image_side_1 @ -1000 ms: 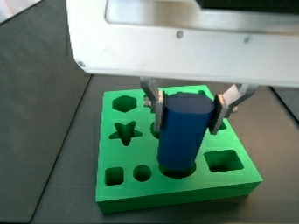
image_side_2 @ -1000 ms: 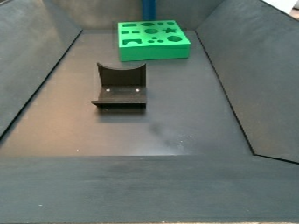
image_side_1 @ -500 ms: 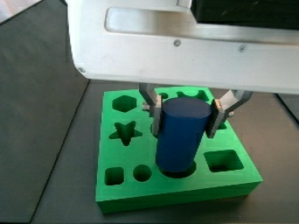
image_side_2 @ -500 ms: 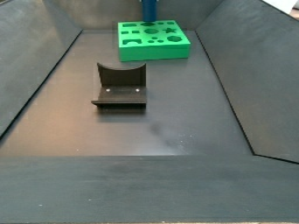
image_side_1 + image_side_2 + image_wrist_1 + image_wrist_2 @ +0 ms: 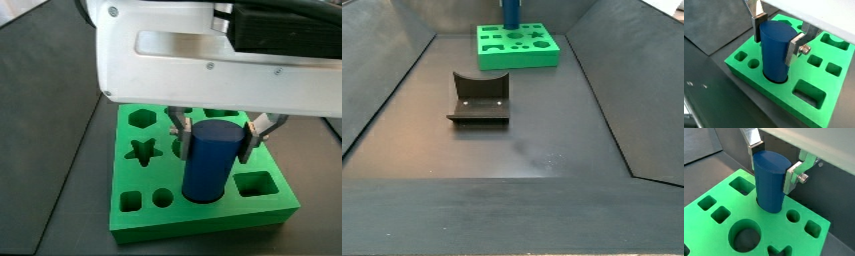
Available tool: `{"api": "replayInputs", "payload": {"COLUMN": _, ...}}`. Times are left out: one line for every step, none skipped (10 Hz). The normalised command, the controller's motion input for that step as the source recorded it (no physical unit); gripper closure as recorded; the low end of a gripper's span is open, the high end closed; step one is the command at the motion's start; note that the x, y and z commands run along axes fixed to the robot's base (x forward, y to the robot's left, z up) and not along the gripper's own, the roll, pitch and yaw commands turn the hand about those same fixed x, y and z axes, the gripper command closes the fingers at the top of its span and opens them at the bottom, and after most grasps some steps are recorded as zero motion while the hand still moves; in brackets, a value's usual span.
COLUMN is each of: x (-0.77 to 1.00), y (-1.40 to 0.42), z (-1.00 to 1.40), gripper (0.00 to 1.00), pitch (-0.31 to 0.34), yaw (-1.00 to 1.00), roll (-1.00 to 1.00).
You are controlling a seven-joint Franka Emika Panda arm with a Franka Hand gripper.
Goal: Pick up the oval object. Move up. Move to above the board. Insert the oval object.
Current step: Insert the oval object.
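Note:
The oval object, a smooth blue peg, stands upright with its lower end inside a hole of the board, a thick green block with many cut-outs. My gripper is shut on the oval object, one silver finger pressed against each side near its top. Both wrist views show this grip; in a wrist view the peg rises from the board between the gripper fingers. In a side view the gripper hangs under the white arm body, holding the peg over the board. Far off, the peg meets the board.
The fixture stands on the dark floor in front of the board. Sloped dark walls enclose the floor on both sides. A star hole and a hexagon hole lie beside the peg on the board.
The arm has come down with the oval object, whose lower end has sunk from above the board to its hole. The fingers have stayed closed on it.

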Motion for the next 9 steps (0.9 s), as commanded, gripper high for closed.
{"api": "replayInputs", "payload": {"x": 0.27, "y": -0.06, "z": -0.20, "gripper": 1.00, "pitch": 0.000, "yaw": 0.02, "roll": 0.03}}
{"api": "replayInputs", "payload": {"x": 0.25, "y": -0.05, "z": -0.23, "gripper": 1.00, "pitch": 0.000, "yaw": 0.01, "roll": 0.03}}
{"api": "replayInputs", "payload": {"x": 0.22, "y": -0.05, "z": -0.26, "gripper": 1.00, "pitch": 0.000, "yaw": 0.01, "roll": 0.04}}
{"api": "replayInputs", "payload": {"x": 0.12, "y": -0.03, "z": -0.35, "gripper": 1.00, "pitch": 0.000, "yaw": 0.00, "roll": 0.07}}
{"api": "replayInputs", "payload": {"x": 0.00, "y": -0.06, "z": -0.43, "gripper": 1.00, "pitch": 0.000, "yaw": 0.00, "roll": 0.11}}
{"api": "replayInputs", "payload": {"x": 0.00, "y": -0.05, "z": -0.50, "gripper": 1.00, "pitch": -0.010, "yaw": 0.00, "roll": 0.15}}
{"api": "replayInputs", "payload": {"x": 0.00, "y": 0.00, "z": -0.43, "gripper": 1.00, "pitch": 0.000, "yaw": 0.00, "roll": 0.12}}
{"api": "replayInputs", "payload": {"x": 0.00, "y": 0.00, "z": 0.00, "gripper": 1.00, "pitch": -0.021, "yaw": 0.00, "roll": 0.00}}
{"api": "replayInputs", "payload": {"x": 0.00, "y": 0.00, "z": 0.00, "gripper": 1.00, "pitch": 0.000, "yaw": 0.00, "roll": 0.00}}
